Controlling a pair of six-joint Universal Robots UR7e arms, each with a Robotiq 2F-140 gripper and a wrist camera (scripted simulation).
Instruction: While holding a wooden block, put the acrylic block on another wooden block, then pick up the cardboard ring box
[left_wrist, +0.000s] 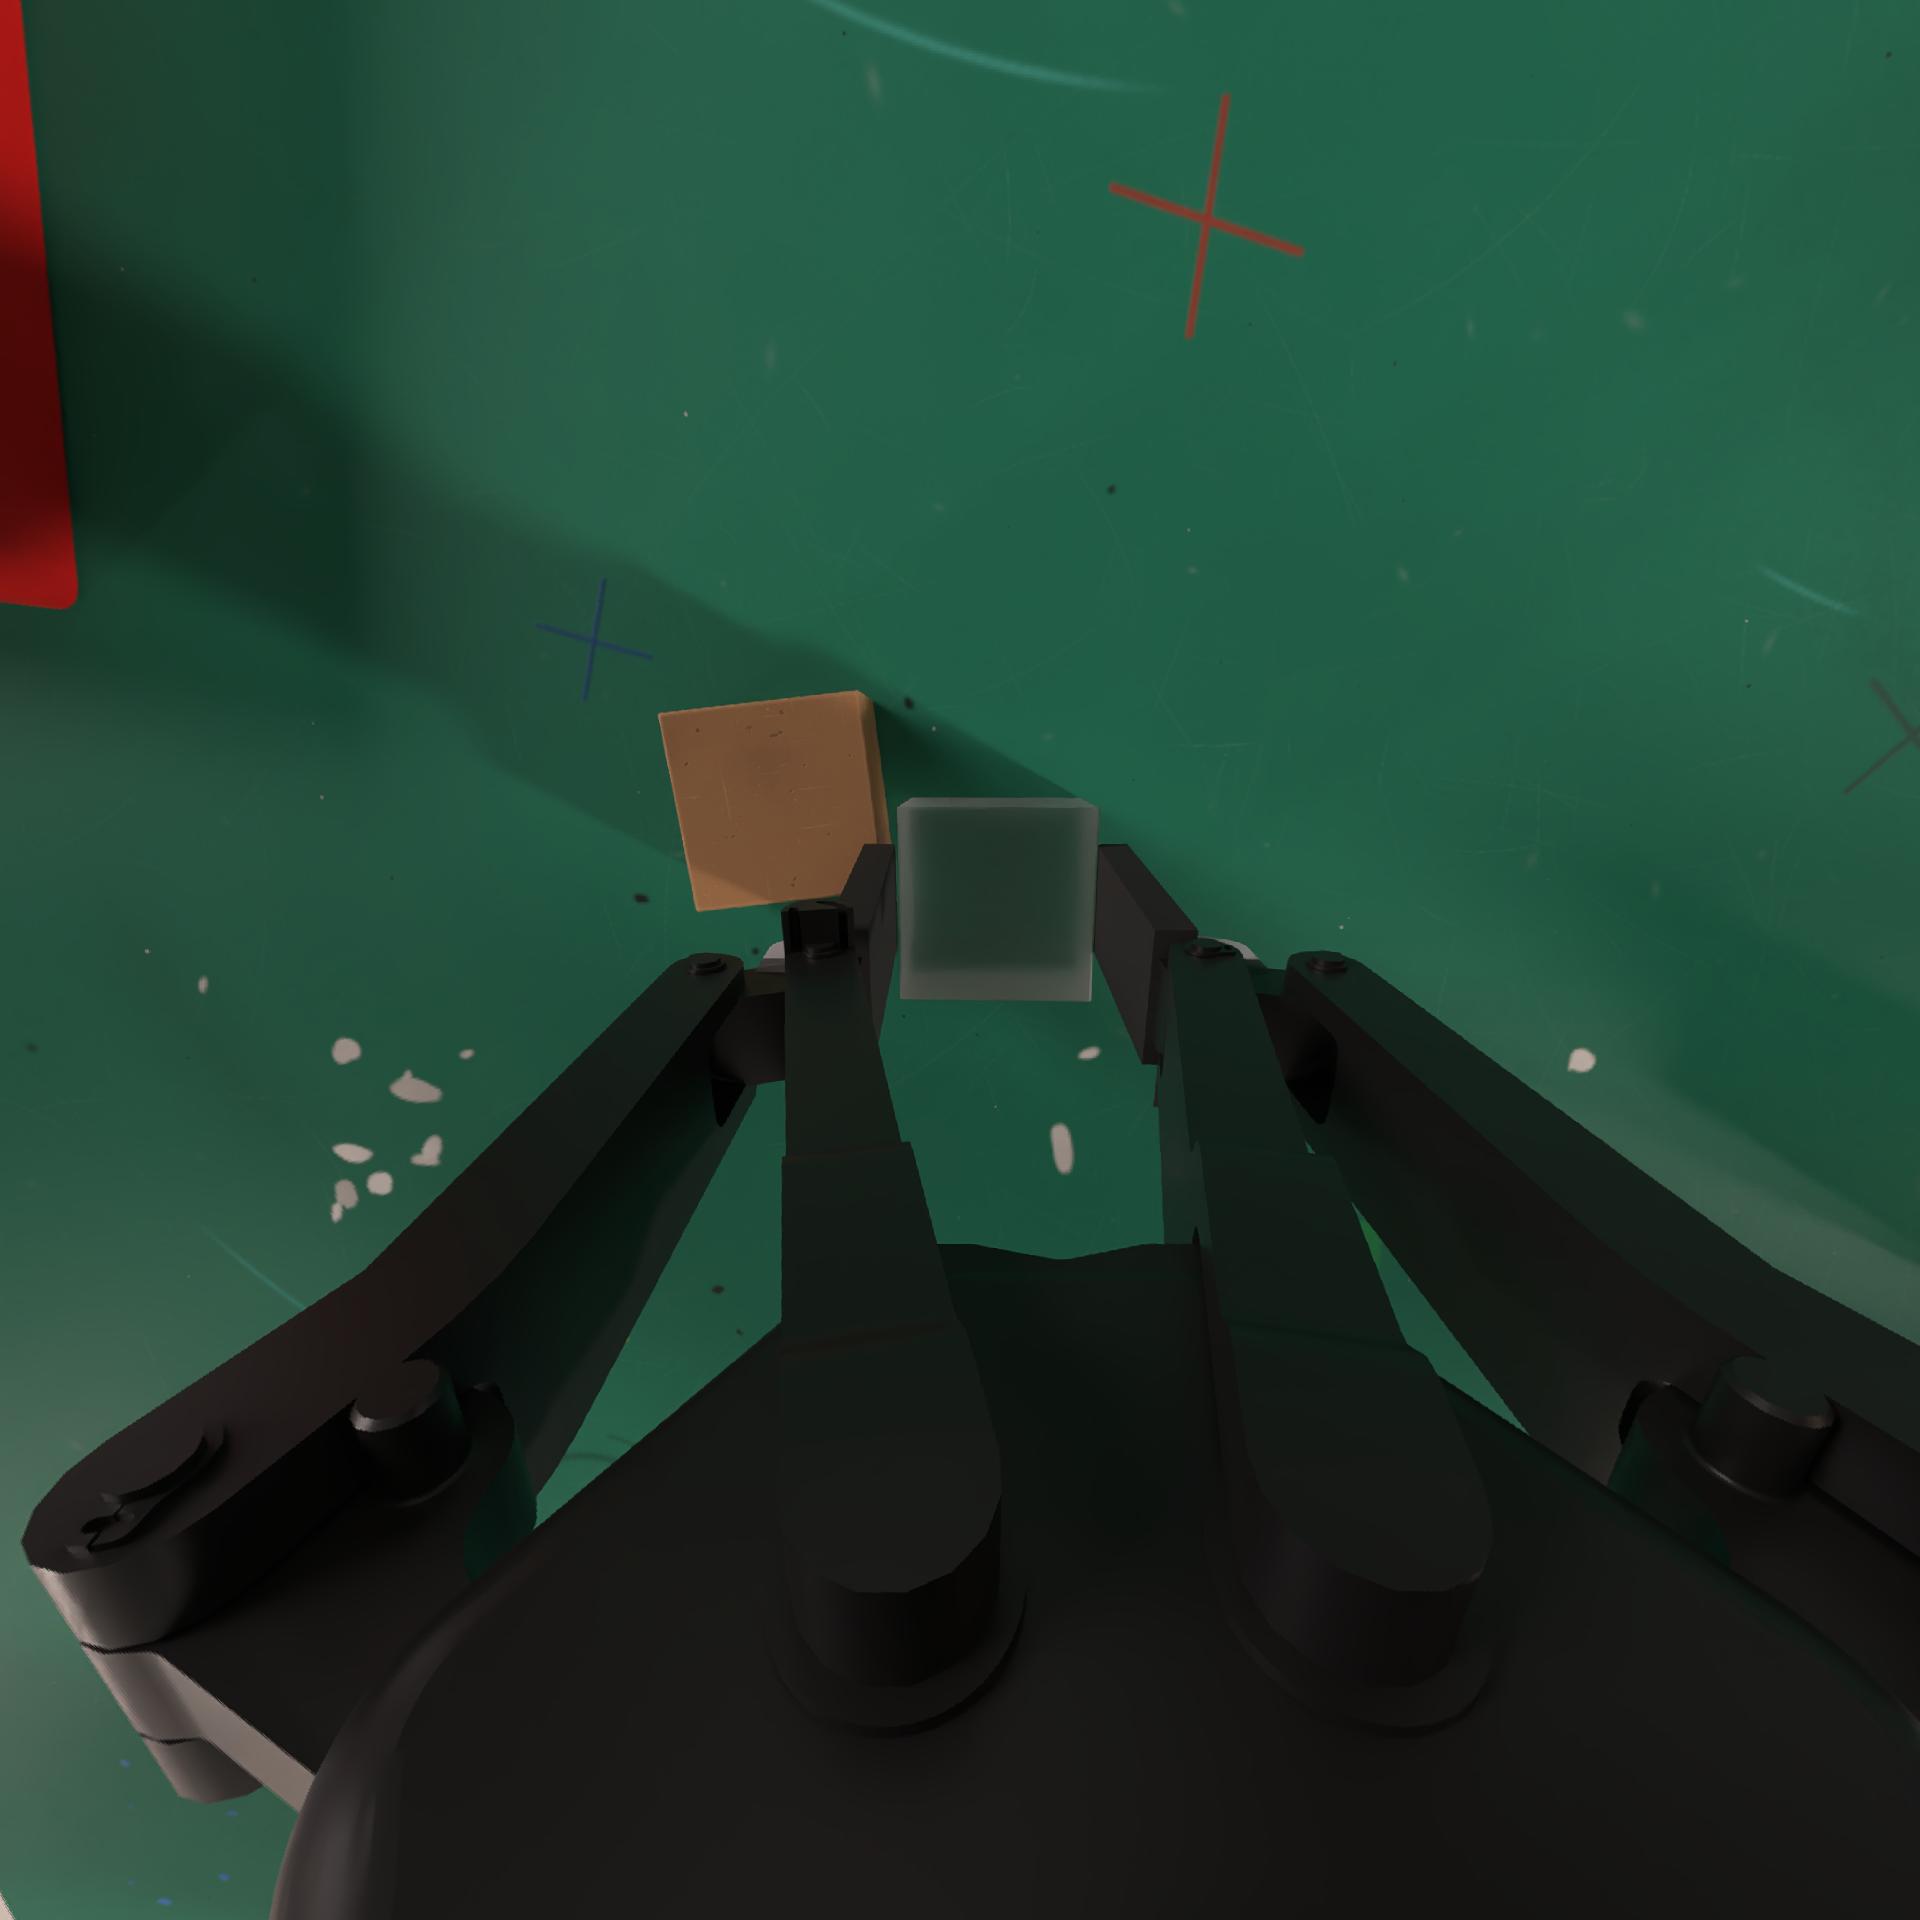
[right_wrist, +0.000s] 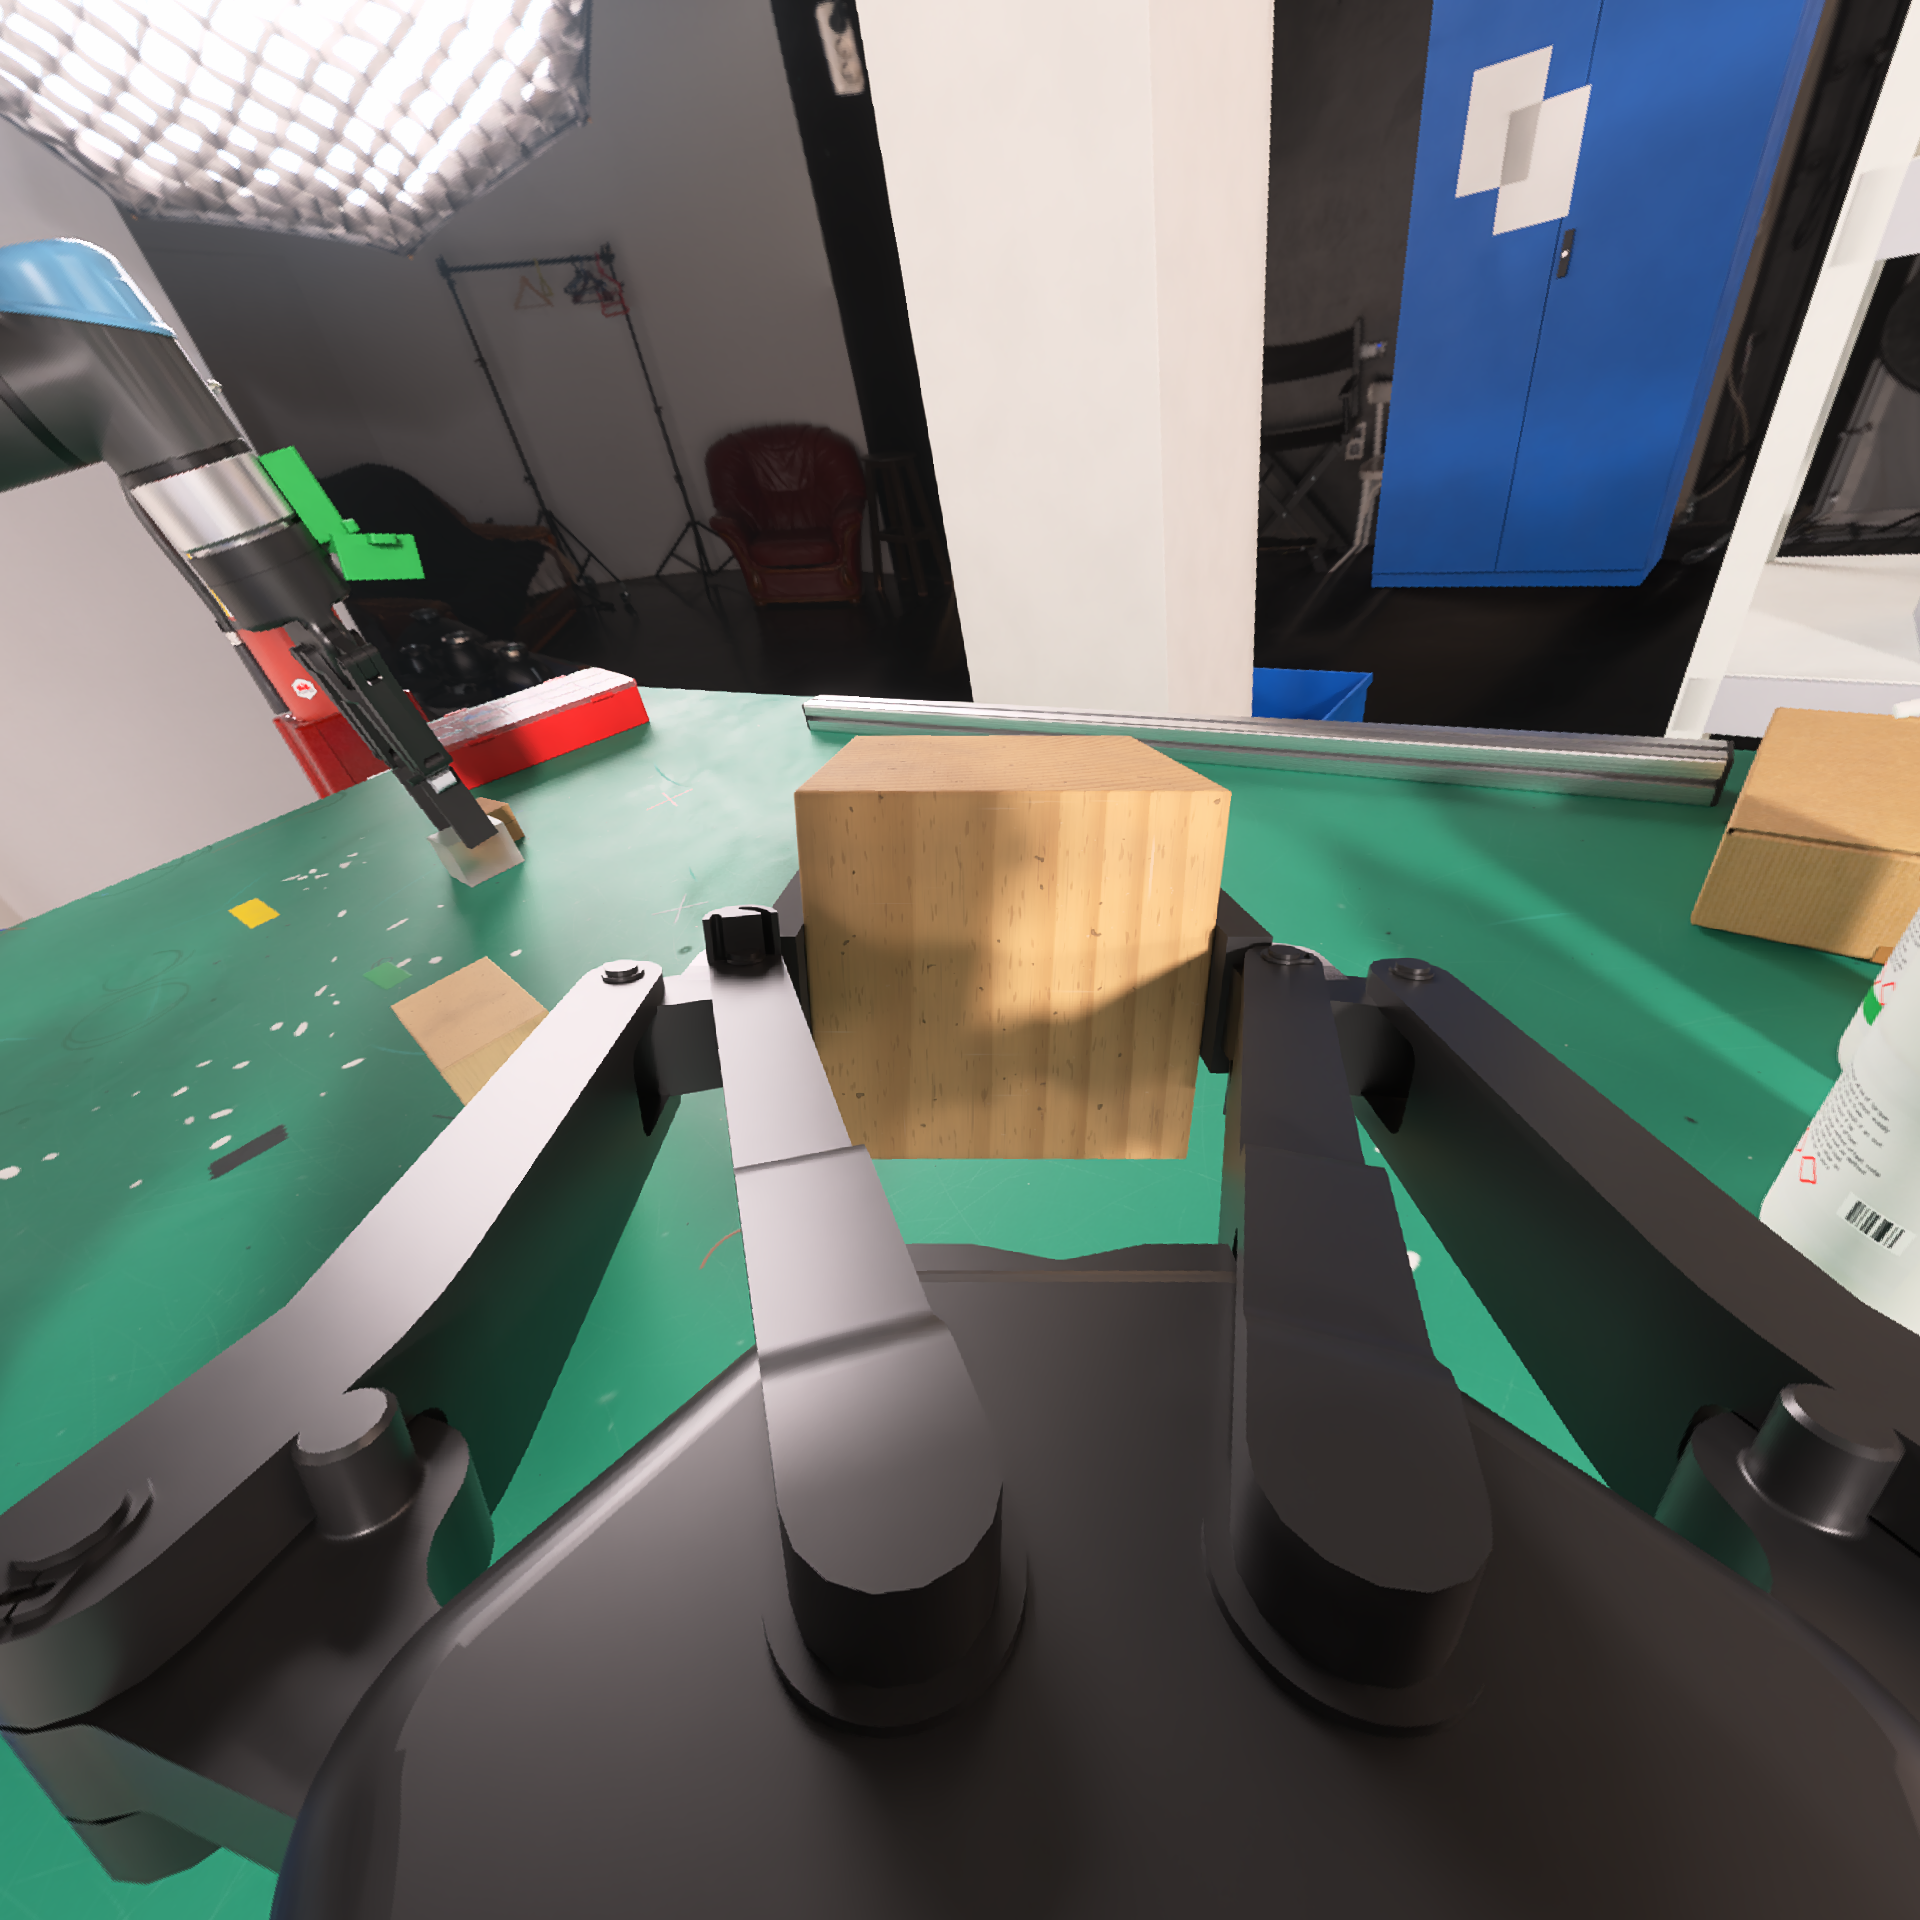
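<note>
**Both grippers loaded: left on clear block, right on wood block**

Left gripper (left_wrist: 995, 899) was clamped on the acrylic block (left_wrist: 995, 899), one finger flat on each side face. The block was frosted and see-through, and the green mat (left_wrist: 1351, 520) showed through it. In the right wrist view the same gripper (right_wrist: 468, 831) held the clear block (right_wrist: 480, 860) low at the mat; whether it touched the mat, I could not tell.

A small brown cube (left_wrist: 774, 798) sat just beside the acrylic block, on its left and slightly beyond it in the left wrist view. Contact between the two was unclear. In the right wrist view only a sliver of that cube (right_wrist: 503, 817) showed behind the fingers.

Right gripper (right_wrist: 1008, 977) was closed on a wooden block (right_wrist: 1008, 945), pads on its left and right faces. The block was held upright, with mat visible under its lower edge.

Another wooden block (right_wrist: 470, 1018) lay flat on the mat, left of the right gripper, partly hidden by its linkage.

The cardboard box (right_wrist: 1818, 831) sat at the far right of the mat, near a metal rail (right_wrist: 1299, 738). A white bottle (right_wrist: 1860, 1143) stood at the right edge. A red box (right_wrist: 540, 717) was behind the left arm.
</note>
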